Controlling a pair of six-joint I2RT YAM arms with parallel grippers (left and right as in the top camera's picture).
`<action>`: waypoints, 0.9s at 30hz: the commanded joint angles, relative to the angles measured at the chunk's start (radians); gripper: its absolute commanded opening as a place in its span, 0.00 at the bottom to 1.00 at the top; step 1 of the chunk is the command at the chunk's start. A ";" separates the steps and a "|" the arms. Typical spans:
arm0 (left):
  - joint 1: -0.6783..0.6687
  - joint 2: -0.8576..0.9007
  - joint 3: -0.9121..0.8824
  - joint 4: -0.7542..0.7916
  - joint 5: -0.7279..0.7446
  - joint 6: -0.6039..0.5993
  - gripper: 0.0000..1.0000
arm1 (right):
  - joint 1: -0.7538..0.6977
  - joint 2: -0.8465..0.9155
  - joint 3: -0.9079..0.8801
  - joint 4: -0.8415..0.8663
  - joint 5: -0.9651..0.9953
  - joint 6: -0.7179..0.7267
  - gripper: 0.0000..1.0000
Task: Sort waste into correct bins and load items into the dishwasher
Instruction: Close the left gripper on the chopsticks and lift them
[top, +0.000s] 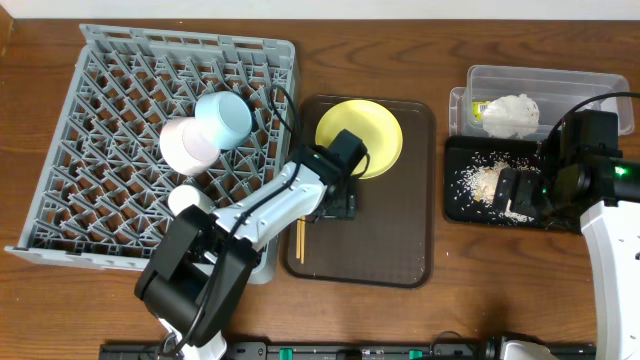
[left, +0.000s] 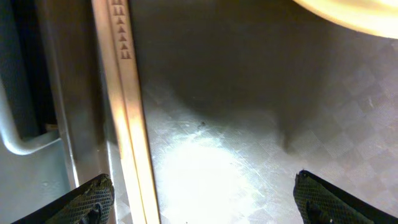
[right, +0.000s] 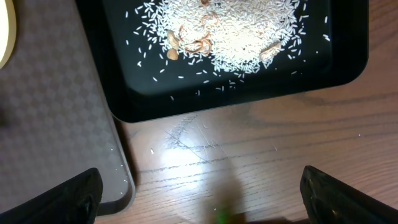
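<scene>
The wooden bench (top: 480, 290) carries everything. The biggest thing on it is the grey dish rack (top: 120, 110) on the left, and the brown serving tray (top: 400, 240) sits in the middle, just beside it. Over on the right is the clear tub (top: 590, 85), with the black tray (top: 460, 200) right in front of it.

The left gripper (left: 202, 199) hangs low over the serving tray with its fingers wide apart and nothing in them. The right gripper (right: 202, 193) is spread wide too and holds nothing, hovering over the bench by the black tray's near edge.

The pale-yellow plate (top: 372, 130) lies on the far end of the serving tray. The light-blue bowl (top: 222, 118) and pinkish bowl (top: 187, 143) are in the rack, touching each other. The crumpled napkin (top: 512, 112) is in the tub, and the snack wrapper (top: 482, 106) pokes out next to it.

The chopsticks (left: 127, 112) lie along the serving tray's left edge, just inside the left gripper's left finger. The rice crumbs (right: 236, 31) are piled in the black tray, with loose grains scattered around the pile.
</scene>
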 joint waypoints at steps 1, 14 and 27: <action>-0.006 0.013 0.004 0.000 0.001 -0.002 0.93 | -0.011 -0.005 0.017 -0.003 0.005 0.010 0.99; -0.011 0.021 0.000 0.012 0.015 -0.002 0.92 | -0.011 -0.005 0.017 -0.003 0.005 0.010 0.99; -0.018 0.026 -0.005 0.023 0.017 -0.002 0.92 | -0.011 -0.005 0.017 -0.003 0.005 0.010 0.99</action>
